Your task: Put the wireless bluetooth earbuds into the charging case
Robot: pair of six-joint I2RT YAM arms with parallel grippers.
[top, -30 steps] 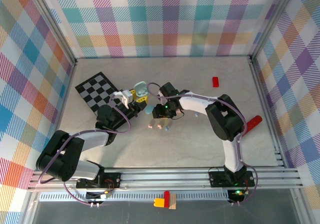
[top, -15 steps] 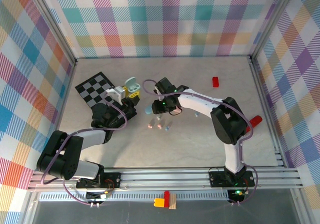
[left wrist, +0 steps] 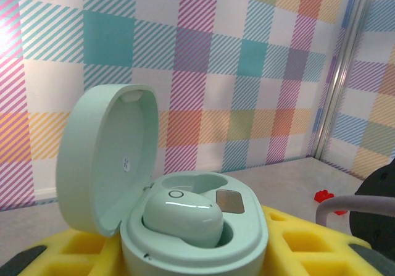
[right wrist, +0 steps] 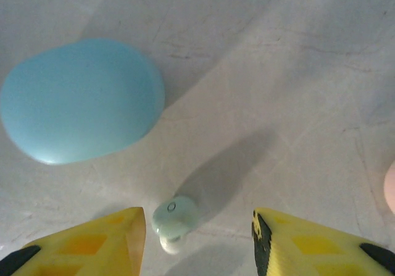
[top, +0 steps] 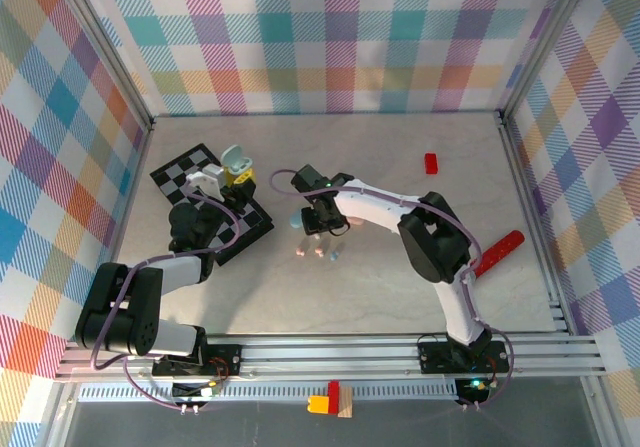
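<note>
Take the checkered mat (top: 205, 162) at the left of the table (top: 400, 297) as your reference. Your left gripper (top: 232, 172) sits over the mat's far edge, its yellow pads (left wrist: 296, 239) clamped on the open mint case (left wrist: 185, 245). The lid stands up and one seated earbud (left wrist: 182, 217) fills a well. Just right of the mat, your right gripper (right wrist: 197, 217) points down at the table with its jaws apart. A closed light blue case (right wrist: 80, 100) lies just beyond its fingers. A loose mint earbud (right wrist: 174, 217) rests on the table between them, nearer one finger than the other. A few more pastel earbuds (top: 320, 252) lie right of the mat's near corner.
</note>
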